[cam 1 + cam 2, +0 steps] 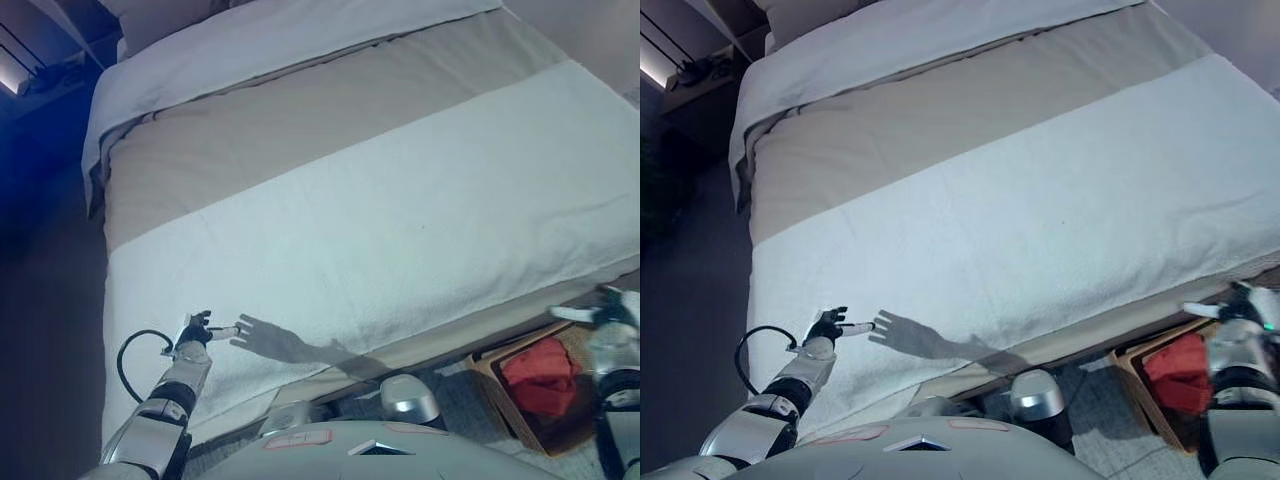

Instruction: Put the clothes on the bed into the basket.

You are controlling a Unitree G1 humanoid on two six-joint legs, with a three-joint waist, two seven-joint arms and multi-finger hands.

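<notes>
The bed [380, 200] is filling most of the scene, carrying a white cover and a beige band running from 9 o'clock up to 1 o'clock. The left hand [200, 330] is hovering over the cover at 8 o'clock, fingers straight and spread, gripping nothing. The basket [500, 385] is sitting on the floor at 4 o'clock, beside the bed edge, with a red garment [540, 375] lying inside it. The right hand [612, 312] is hanging above the basket, fingers extended, empty.
</notes>
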